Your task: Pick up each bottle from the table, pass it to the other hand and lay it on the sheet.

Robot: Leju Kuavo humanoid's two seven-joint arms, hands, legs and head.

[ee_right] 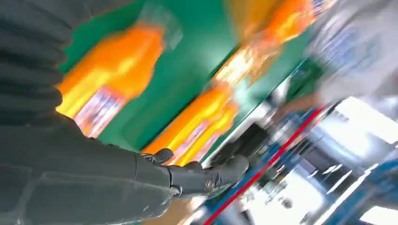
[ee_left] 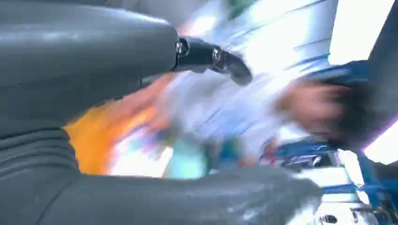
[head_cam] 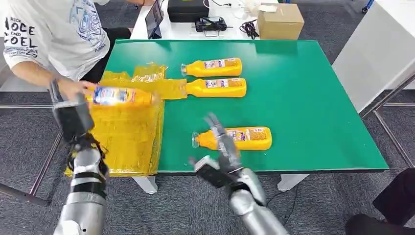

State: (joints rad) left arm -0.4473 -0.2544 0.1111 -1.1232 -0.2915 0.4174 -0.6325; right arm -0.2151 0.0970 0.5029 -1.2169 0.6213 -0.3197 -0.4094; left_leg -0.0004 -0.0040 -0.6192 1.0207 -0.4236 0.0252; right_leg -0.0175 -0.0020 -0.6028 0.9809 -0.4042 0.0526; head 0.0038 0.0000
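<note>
From the head view, the left hand is raised over the yellow sheet beside a blurred bottle that a person's hand also touches; whether the fingers grip it cannot be told. The right hand hovers empty with fingers apart by the nearest bottle on the green table. The left wrist view is blurred, with a patch of orange at the lower left. The right wrist view shows spread fingers above lying bottles.
</note>
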